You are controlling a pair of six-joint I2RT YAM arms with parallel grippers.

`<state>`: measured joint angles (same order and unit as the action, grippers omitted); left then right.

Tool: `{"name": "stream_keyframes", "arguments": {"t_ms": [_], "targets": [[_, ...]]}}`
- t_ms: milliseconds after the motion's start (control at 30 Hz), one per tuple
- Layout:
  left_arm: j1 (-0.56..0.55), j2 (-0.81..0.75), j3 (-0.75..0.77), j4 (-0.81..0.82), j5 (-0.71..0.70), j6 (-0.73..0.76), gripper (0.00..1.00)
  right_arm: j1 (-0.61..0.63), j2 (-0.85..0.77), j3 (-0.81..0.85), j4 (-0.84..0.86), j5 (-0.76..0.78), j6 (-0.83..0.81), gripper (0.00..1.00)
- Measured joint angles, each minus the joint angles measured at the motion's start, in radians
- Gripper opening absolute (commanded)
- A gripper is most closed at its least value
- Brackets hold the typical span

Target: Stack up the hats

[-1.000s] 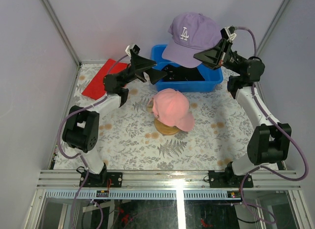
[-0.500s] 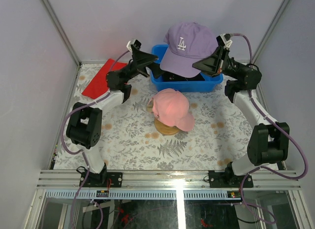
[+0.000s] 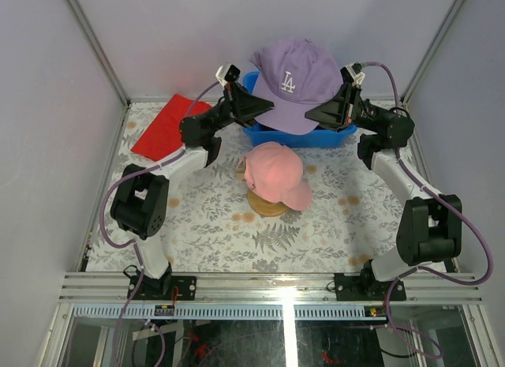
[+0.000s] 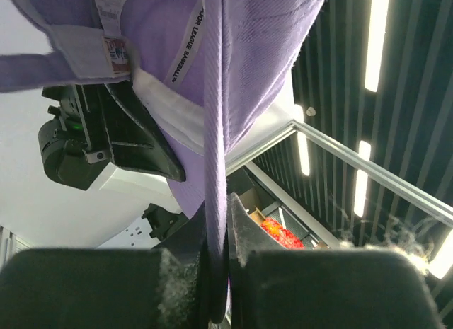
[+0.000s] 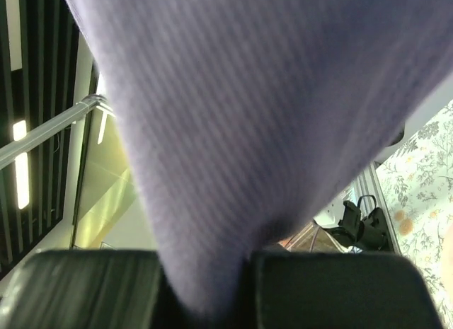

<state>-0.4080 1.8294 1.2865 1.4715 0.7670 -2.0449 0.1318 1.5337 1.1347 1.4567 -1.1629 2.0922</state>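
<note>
Two grippers share one purple cap [image 3: 292, 79]. Far left, a cloth [image 3: 164, 126] lies idle on the desk [image 3: 205, 221]. Next, the left gripper [image 3: 264, 108] is pinched tight on the cap's rim, fabric squeezed flat in its grip. The cap hangs crown-up above the bin [image 3: 335, 135], gripped on both sides, I'd say, so it holds its shape to drop over the pink cap [image 3: 272, 171] on the stand [image 3: 264, 207] nearer the arms. Rightmost, the right gripper [image 3: 312, 114] clamps the opposite edge.

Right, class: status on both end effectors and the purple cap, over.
Left end effector, right end effector shut on purple LA cap. Held above blue bin. Pink cap on wooden stand; nothing between.
</note>
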Motion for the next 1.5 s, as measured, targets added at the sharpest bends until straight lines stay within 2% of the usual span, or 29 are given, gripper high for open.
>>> {"name": "stream_keyframes", "arguments": {"t_ms": [100,167,300,467,533,600,867,1067,1267,1500], "targets": [[0.0,0.001,0.0,0.014,0.0,0.0,0.0,-0.001,-0.003,-0.013,-0.008,-0.006,-0.005,0.35],[0.0,0.001,0.0,0.015,-0.004,0.0,0.0,-0.001,-0.014,-0.022,-0.045,-0.006,-0.032,0.45],[0.002,0.001,0.003,-0.021,-0.028,0.005,0.0,0.005,-0.086,-0.033,-0.263,-0.012,-0.204,0.53],[0.012,-0.002,0.014,-0.109,-0.084,0.086,0.0,0.004,-0.22,0.048,-0.838,0.035,-0.651,0.57],[0.01,-0.014,0.016,-0.163,-0.114,0.142,0.0,0.003,-0.252,0.08,-1.003,0.081,-0.782,0.57],[0.009,-0.041,0.016,-0.226,-0.166,0.228,0.0,0.003,-0.283,0.068,-1.068,0.108,-0.827,0.57],[-0.001,-0.187,0.01,-0.461,-0.349,0.595,0.0,0.018,-0.415,-0.218,-0.969,0.305,-0.713,0.56],[-0.045,-0.295,-0.051,-0.544,-0.458,0.768,0.0,0.134,-0.453,-0.309,-0.883,0.534,-0.68,0.59],[-0.071,-0.32,-0.118,-0.586,-0.497,0.837,0.0,0.235,-0.421,-0.345,-0.67,0.694,-0.647,0.6],[-0.078,-0.32,-0.176,-0.616,-0.505,0.847,0.0,0.267,-0.291,-0.333,-0.545,0.763,-0.624,0.6]]}}
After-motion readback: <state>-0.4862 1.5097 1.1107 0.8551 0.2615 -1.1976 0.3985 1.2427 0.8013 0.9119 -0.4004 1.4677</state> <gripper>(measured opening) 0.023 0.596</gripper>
